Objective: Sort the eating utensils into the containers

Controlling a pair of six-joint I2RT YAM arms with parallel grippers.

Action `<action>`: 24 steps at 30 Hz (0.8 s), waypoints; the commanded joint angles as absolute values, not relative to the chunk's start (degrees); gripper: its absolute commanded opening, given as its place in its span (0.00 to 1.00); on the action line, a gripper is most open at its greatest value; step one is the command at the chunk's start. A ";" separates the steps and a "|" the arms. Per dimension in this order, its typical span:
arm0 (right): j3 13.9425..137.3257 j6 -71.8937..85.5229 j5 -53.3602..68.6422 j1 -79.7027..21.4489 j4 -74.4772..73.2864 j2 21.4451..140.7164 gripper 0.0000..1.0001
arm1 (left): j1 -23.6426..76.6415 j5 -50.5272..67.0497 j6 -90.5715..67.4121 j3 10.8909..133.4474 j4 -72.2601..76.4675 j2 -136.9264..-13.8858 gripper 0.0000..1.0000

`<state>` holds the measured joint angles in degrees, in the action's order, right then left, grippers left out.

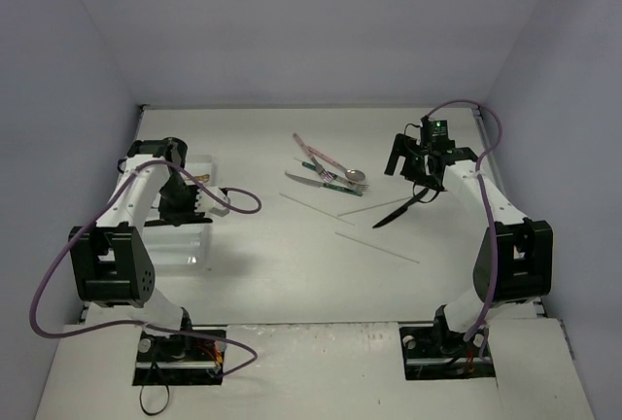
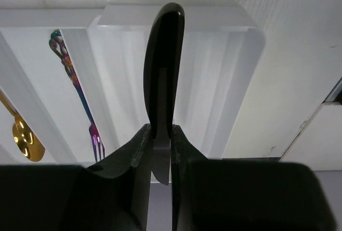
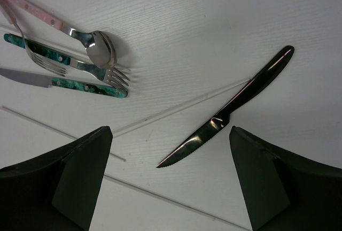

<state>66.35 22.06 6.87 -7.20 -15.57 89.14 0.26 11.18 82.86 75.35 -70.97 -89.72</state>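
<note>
Over the white tray (image 2: 243, 81), my left gripper (image 2: 160, 135) is shut on a black knife (image 2: 163, 65), whose handle points away above a long compartment. Other compartments hold an iridescent fork (image 2: 80, 100) and a gold spoon (image 2: 24, 135). From above, the left gripper (image 1: 185, 201) hangs over the tray (image 1: 190, 245). My right gripper (image 3: 171, 129) stands open with nothing between its fingers, above a second black knife (image 3: 230, 110) lying flat on the table. This gripper (image 1: 413, 162) is at the far right, with the knife (image 1: 403, 208) just in front of it.
Left of the right gripper lie a pink-handled spoon (image 3: 80, 33), a green-handled fork (image 3: 59, 57) and a green-handled knife (image 3: 75, 85). Thin pale sticks (image 3: 176, 105) cross the table by the black knife. From above, one such stick (image 1: 374, 245) lies mid-table.
</note>
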 commanded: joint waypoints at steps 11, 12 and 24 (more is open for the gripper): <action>68.77 23.82 5.01 -8.00 -13.83 87.59 0.89 | -7.16 8.94 90.45 79.02 -63.06 -101.78 0.00; 68.83 23.82 5.00 -8.00 -13.89 87.53 0.89 | -7.21 8.50 89.76 79.39 -62.43 -103.01 0.01; 67.68 24.88 2.17 -8.05 -15.36 86.02 0.86 | -6.70 11.20 82.76 87.02 -61.70 -102.90 0.48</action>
<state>66.35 23.09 5.22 -7.60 -15.62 89.14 -6.83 8.88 85.80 82.60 -60.73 -106.91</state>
